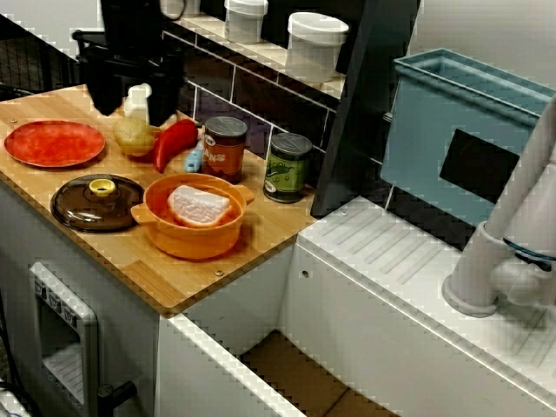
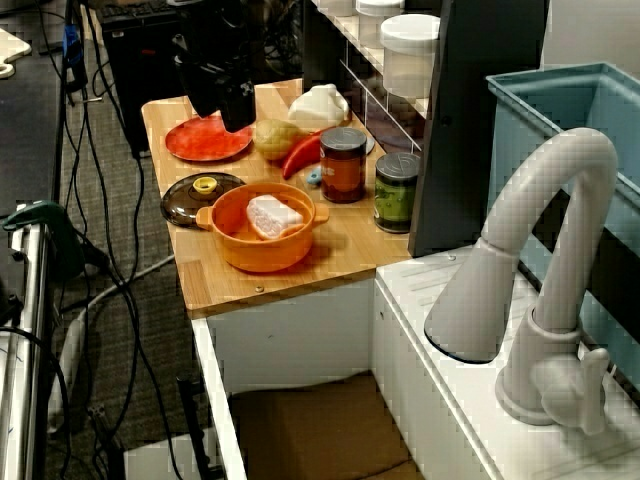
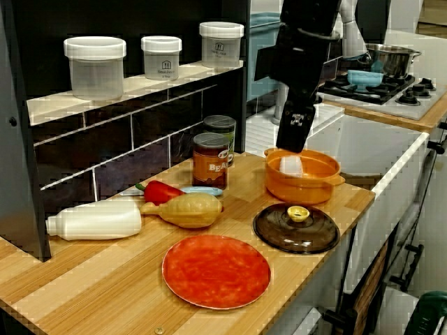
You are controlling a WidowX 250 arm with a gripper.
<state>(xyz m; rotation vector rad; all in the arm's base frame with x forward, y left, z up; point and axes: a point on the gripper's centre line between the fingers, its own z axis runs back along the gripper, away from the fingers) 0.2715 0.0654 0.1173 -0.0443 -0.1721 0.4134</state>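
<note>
We see the claw (image 1: 135, 102), spread wide and empty, hanging high; the brown lid (image 1: 78, 208) lies almost straight below it, the orange pot (image 1: 191, 245) just beside.

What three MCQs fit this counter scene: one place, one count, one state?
1. The brown glass lid lies: A on the orange pot; B on the wooden counter beside it; C on the shelf.
2. White-lidded canisters on the shelf: A three; B two; C four.
3. The white bottle is: A upright; B inside the pot; C lying on its side.
B: the lid rests flat on the wood and the pot is open.
A: the side view shows three in a row.
C: its length runs along the counter.
</note>
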